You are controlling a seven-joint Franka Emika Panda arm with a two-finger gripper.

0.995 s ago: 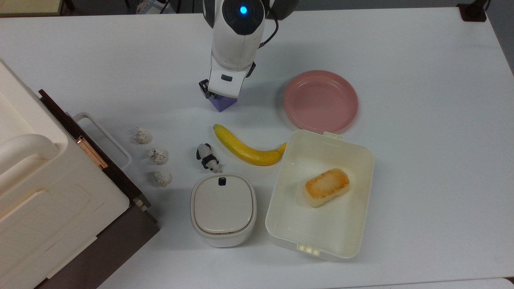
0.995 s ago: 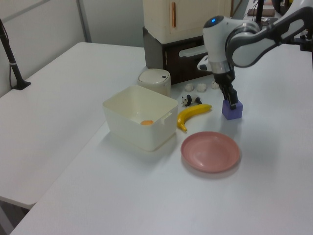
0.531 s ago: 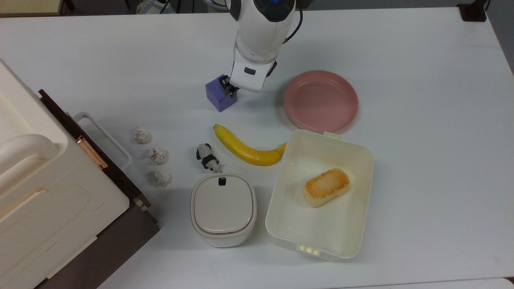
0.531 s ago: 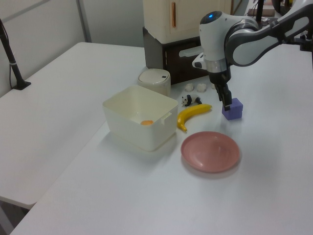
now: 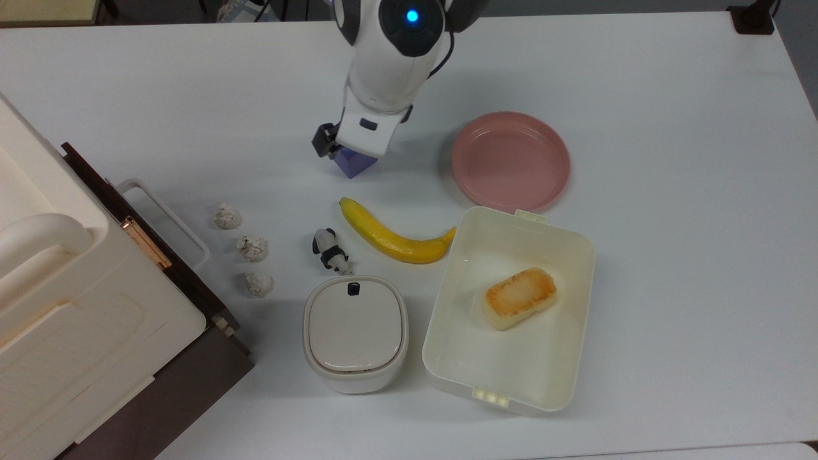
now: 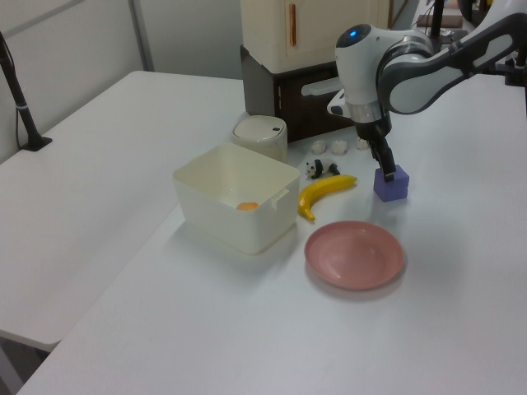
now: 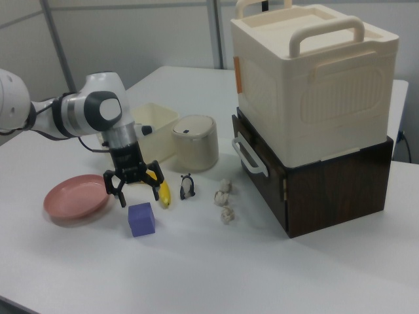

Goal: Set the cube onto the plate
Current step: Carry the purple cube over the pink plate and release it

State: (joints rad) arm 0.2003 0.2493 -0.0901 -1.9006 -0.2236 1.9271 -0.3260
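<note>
The cube (image 7: 142, 219) is seen resting on the white table (image 7: 196, 275), just below the gripper (image 7: 133, 185), whose jaws are spread wide apart and clamp nothing. In the right view, going left to right, the plate (image 7: 75, 197) lies to the left of the jaws, clear of them and of the cube; the cube sits under and slightly in front of the jaws; the banana (image 7: 163, 191) is placed just to their right, behind the cube.
</note>
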